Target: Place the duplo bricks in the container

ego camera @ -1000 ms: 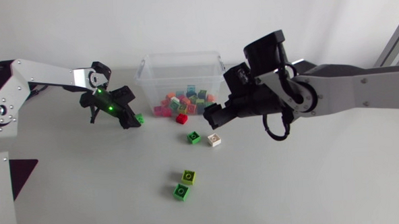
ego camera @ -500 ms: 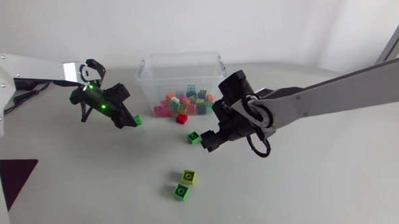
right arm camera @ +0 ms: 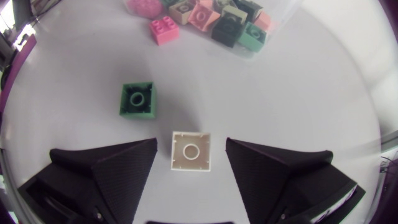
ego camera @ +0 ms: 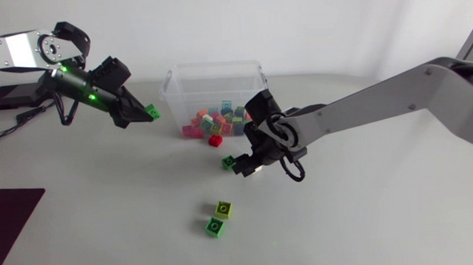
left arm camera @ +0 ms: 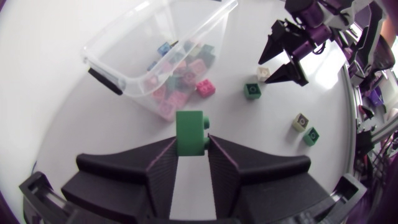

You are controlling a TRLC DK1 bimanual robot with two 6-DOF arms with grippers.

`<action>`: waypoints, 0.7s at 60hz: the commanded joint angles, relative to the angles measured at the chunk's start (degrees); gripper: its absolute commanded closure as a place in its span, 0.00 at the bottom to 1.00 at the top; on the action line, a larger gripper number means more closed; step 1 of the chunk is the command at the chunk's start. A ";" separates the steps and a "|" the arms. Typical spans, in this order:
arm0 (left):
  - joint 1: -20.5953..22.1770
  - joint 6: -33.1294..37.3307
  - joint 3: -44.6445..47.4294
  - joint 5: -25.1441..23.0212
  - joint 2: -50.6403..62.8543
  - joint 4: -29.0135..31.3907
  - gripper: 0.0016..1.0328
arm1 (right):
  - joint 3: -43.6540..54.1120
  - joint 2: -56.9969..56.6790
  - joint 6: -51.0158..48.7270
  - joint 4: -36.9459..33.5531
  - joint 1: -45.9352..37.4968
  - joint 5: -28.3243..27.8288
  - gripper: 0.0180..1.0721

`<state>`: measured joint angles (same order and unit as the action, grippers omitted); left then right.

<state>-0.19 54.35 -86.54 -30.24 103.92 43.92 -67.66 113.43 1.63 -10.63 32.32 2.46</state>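
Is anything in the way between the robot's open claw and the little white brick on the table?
No, nothing visible. The white brick sits right between the right gripper's open fingers, with bare table in both gaps. The dark green brick lies farther ahead, apart from it.

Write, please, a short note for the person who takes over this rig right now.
Left pincer: shut on a green brick, held up beside the container.
Right pincer: open, the white brick between its fingers, untouched.
Done: many bricks lie in the container.
Left: drop the green brick in; then the white brick, the dark green brick beside it, the yellow-green brick, the light green brick and the red brick in front of the container.
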 commanded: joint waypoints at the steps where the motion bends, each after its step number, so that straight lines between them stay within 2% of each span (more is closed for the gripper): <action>1: 2.03 -3.55 0.32 -1.23 -2.84 0.73 0.82 | -1.86 2.06 0.22 -2.20 0.20 0.53 0.26; 7: 4.05 -7.77 -1.79 -1.40 -3.64 0.73 0.82 | -3.45 3.56 0.39 -5.01 -0.06 0.53 0.29; 14: 6.34 -11.98 -4.16 -1.31 -3.72 0.02 0.82 | -3.88 4.52 0.04 -5.27 -0.67 0.53 0.50; 20: 7.74 -17.52 -5.30 -1.05 -3.37 -4.81 0.82 | -3.62 4.26 0.04 -4.48 -0.85 0.27 0.69; 31: 9.77 -24.46 -7.59 2.20 -1.17 -11.23 0.82 | -1.34 0.48 -0.40 -3.69 -0.85 -0.09 0.77; 42: 12.84 -30.70 -10.58 7.21 3.31 -17.29 0.81 | 0.16 -5.76 -0.66 -4.84 -2.08 -0.53 0.77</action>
<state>11.09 27.33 -94.80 -24.34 103.92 27.99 -68.82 111.63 1.43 -14.96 31.14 2.15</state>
